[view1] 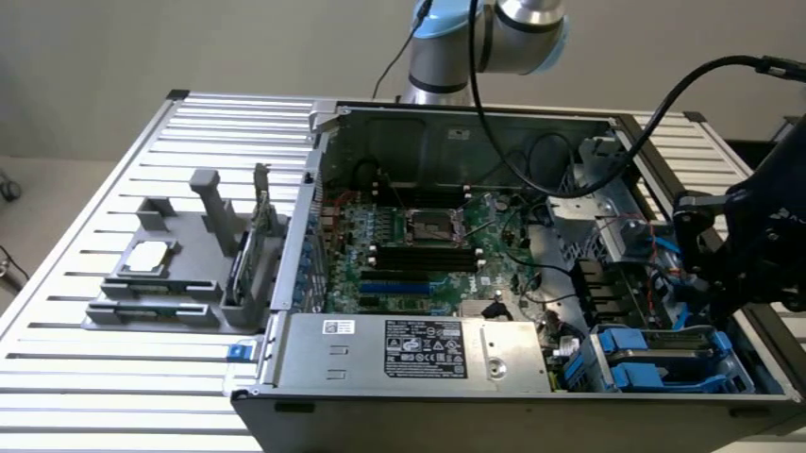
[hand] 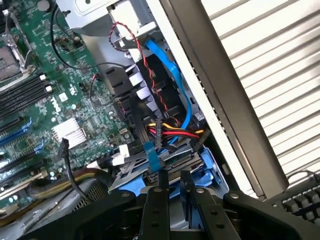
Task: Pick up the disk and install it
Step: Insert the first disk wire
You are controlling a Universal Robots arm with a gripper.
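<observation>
The disk (view1: 674, 342) is a silver-grey drive in a blue carrier. It lies in the drive bay at the near corner of the open computer case, at the exterior view's right. My dark gripper (view1: 737, 288) hangs just above that bay. In the wrist view the two black fingers (hand: 161, 192) stand a narrow gap apart at the disk's near edge (hand: 142, 176). I see nothing between them, so the gripper (hand: 174, 176) is open. Whether the tips touch the disk is not clear.
Red, yellow, black and blue cables (hand: 170, 131) hang over the disk's far end. The motherboard (view1: 416, 236) and the silver power-supply box (view1: 416, 349) fill the case. A grey parts fixture (view1: 164, 283) sits on the slatted table at the exterior view's left.
</observation>
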